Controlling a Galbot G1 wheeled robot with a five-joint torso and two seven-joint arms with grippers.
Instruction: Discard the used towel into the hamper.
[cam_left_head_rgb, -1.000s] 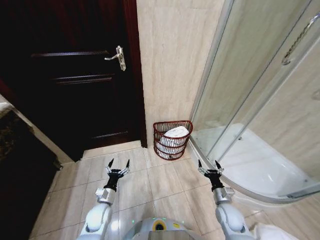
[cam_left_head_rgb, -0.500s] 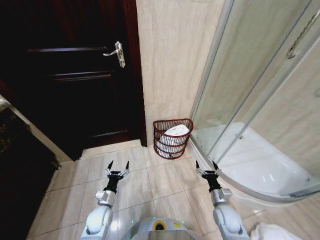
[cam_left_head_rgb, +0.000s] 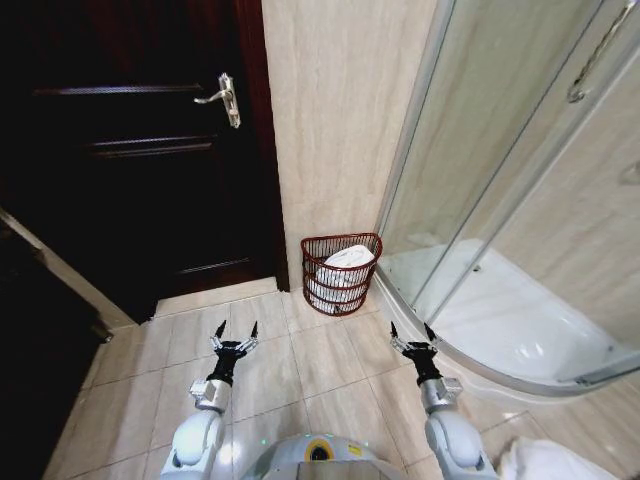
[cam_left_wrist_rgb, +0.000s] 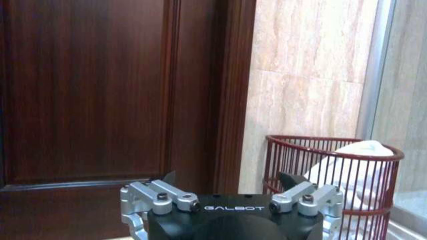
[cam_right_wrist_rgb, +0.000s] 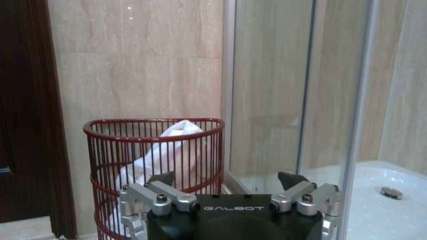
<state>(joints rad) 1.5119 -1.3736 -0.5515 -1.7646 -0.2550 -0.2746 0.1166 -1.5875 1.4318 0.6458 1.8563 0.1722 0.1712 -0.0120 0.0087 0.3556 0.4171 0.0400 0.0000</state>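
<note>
The whole head view has slid a little since a second ago: the door handle (cam_left_head_rgb: 222, 98) and the hamper (cam_left_head_rgb: 341, 273) now sit a bit more to the left in the picture, so the camera has turned. The things in the room have not moved. The right gripper (cam_left_head_rgb: 408, 334) has come in a little toward the left gripper (cam_left_head_rgb: 236, 330), which sits about where it was.

The hamper is a small red-brown wire basket. It stands on the tiled floor (cam_left_head_rgb: 300, 365), right against the light stone wall (cam_left_head_rgb: 335, 120). The dark wooden door (cam_left_head_rgb: 130, 160) is just beside the hamper on one side. The glass shower wall (cam_left_head_rgb: 500, 180) is just beside it on the other side. A white towel (cam_left_head_rgb: 345, 262) lies inside the hamper and pokes up to about the rim.

Both grippers hang low over the floor, in front of the hamper and well apart from it. The left gripper is on the door side of the hamper, and the right gripper is on the shower side. Each one has its two pointed fingers spread apart, and each one is empty.

In the left wrist view the hamper (cam_left_wrist_rgb: 333, 185) stands ahead, next to the door frame. In the right wrist view the hamper (cam_right_wrist_rgb: 157, 170) stands ahead with the towel (cam_right_wrist_rgb: 160, 150) showing through its bars, next to the shower glass.
</note>
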